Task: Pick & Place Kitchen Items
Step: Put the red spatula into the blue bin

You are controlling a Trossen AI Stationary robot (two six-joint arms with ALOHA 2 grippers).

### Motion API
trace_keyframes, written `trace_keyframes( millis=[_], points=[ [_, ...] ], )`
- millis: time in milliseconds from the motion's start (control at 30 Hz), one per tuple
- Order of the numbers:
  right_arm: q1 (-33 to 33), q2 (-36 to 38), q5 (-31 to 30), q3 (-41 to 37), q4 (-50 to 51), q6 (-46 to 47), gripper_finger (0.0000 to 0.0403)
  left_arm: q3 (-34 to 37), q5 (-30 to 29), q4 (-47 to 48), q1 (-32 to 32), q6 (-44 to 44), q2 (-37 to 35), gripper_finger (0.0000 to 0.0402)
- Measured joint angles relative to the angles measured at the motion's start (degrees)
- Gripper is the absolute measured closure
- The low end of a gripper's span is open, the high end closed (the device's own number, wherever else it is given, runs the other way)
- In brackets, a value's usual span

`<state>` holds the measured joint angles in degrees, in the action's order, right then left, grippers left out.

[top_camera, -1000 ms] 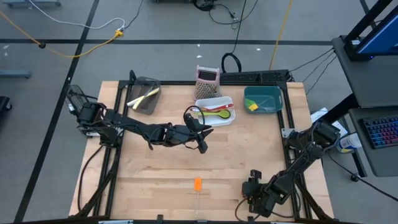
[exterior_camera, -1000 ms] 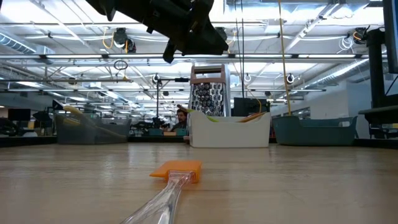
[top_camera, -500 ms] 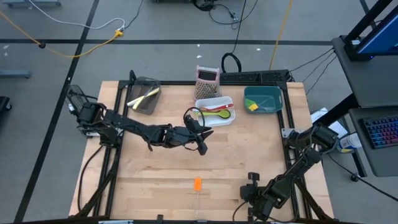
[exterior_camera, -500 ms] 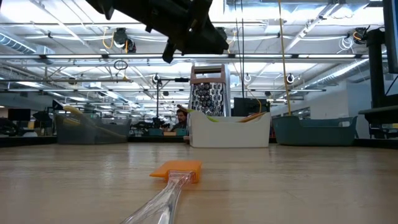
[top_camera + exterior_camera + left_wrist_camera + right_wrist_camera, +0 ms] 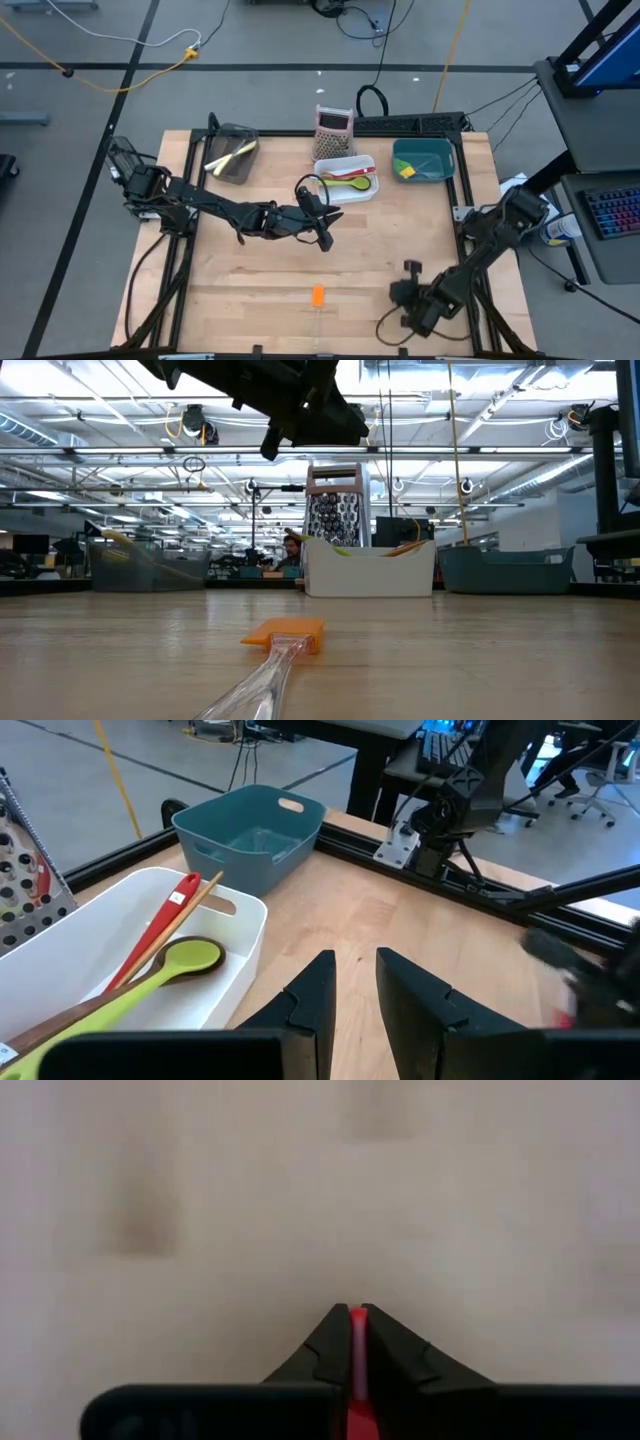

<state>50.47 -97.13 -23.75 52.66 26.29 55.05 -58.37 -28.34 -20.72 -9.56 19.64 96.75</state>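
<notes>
An orange spatula with a clear handle lies flat on the wooden table near its front edge. My right gripper hangs over the near right part of the table, shut on a thin red thing that shows only in the two wrist views; which utensil it is I cannot tell. My left gripper hovers above the table's middle, just short of the white bin. Its fingers stand a little apart with nothing between them. A green spoon and a red utensil lie in that bin. My right gripper pinches the thin red thing between its two fingers. A narrow red edge shows in the slit between them and reaches to their tips. The fingers slant down at the table. The gripper itself hides the rest of the thing.
At the back stand a dark mesh bin with a yellow utensil, a pink-and-silver grater and a teal bin. A black frame runs along the table's sides. Bare wood lies between the two grippers.
My right gripper has come up a little and back from the near edge. The left arm and the orange spatula have kept still.
</notes>
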Motion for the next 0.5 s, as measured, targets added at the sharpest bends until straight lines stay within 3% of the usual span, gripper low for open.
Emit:
trace_keyframes(
  millis=[500],
  points=[
    [-10.32, 15.82, -1.47, 0.22, 8.96, -21.51, 0.0390, 0.00, 0.00, 0.46, -0.44, 0.17, 0.00, 0.0325]
  ],
)
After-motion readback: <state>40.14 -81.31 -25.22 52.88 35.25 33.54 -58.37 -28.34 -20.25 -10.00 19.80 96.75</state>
